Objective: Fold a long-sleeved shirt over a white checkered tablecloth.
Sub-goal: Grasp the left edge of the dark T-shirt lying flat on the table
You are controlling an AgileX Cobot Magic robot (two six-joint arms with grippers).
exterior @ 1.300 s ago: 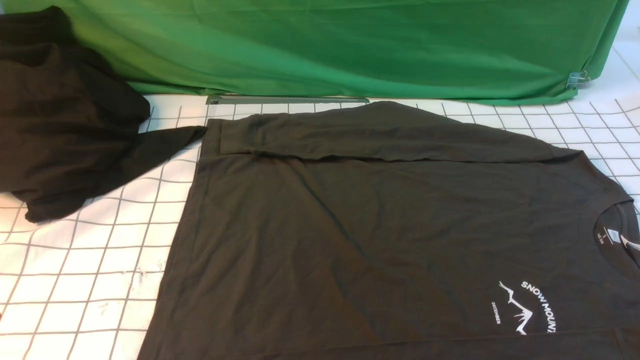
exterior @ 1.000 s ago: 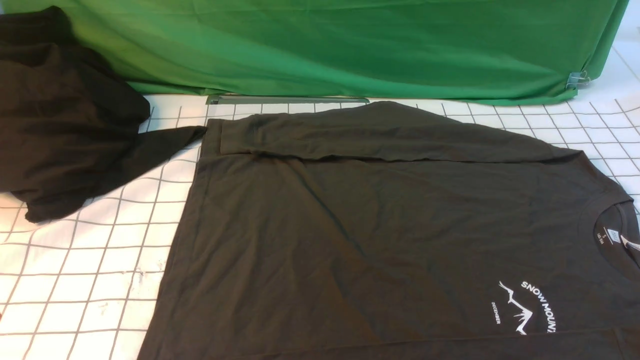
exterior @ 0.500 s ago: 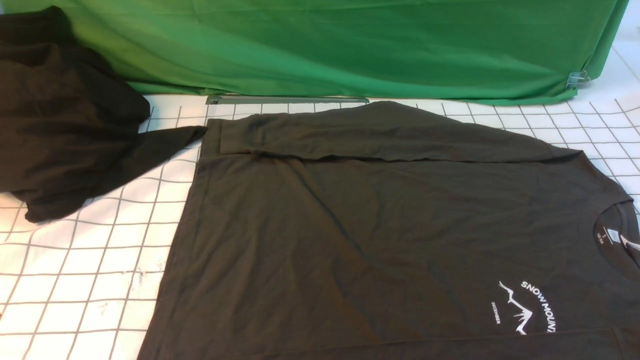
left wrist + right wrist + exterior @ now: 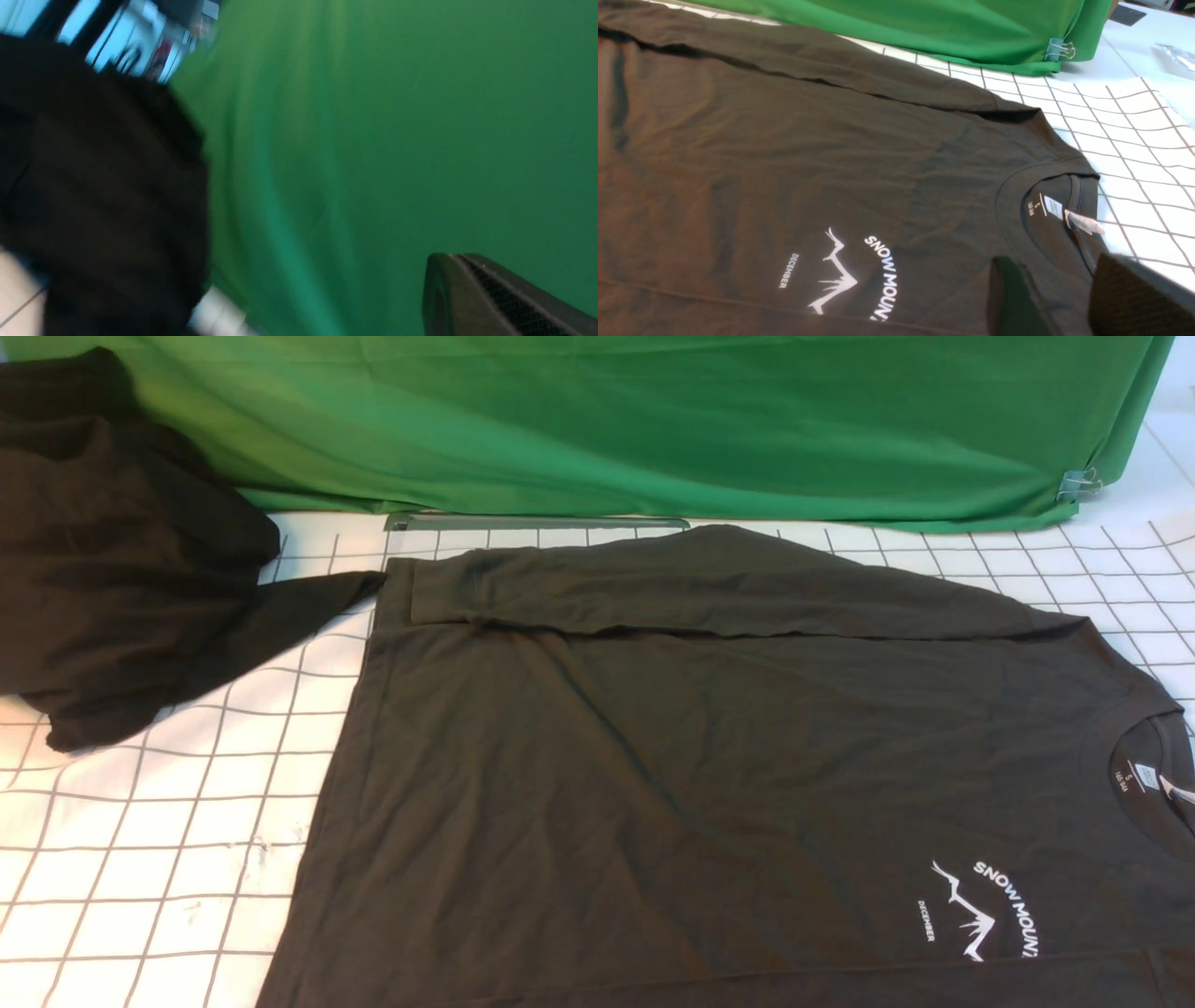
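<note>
Nothing differs from a moment ago in the front view. The long-sleeved shirt (image 4: pixel 709 765) lies exactly where it lay, with no crease or edge shifted, and neither of my arms has entered that view.

The shirt is spread flat on the white checkered tablecloth (image 4: pixel 168 821), covering its middle and right, hem toward my left and collar toward my right. It is dark brownish-grey and faintly wrinkled. One sleeve (image 4: pixel 709 588) is folded across the far edge of the body, running from shoulder to hem. The white SNOW MOUNT logo (image 4: pixel 980 910) faces up on the near right, and the white neck label (image 4: pixel 1144 777) shows inside the collar. The shirt's near edge runs out of the front view.

At the far left a black garment heap (image 4: pixel 112 560) sits on the tablecloth, one flap reaching just beside the shirt's far hem corner. Behind both is the green cloth (image 4: pixel 653 420), with a clip (image 4: pixel 1078 483) at its right end.

My right claw (image 4: pixel 1052 268) is well above the shirt, its fingers (image 4: pixel 1008 298) spread apart with nothing pinched between them; they do not touch the fabric. My left claw (image 4: pixel 472 289) shows only one finger in a blurred view against the green cloth, with the black garment heap to one side. It is pressed together, gripping nothing I can see.
</note>
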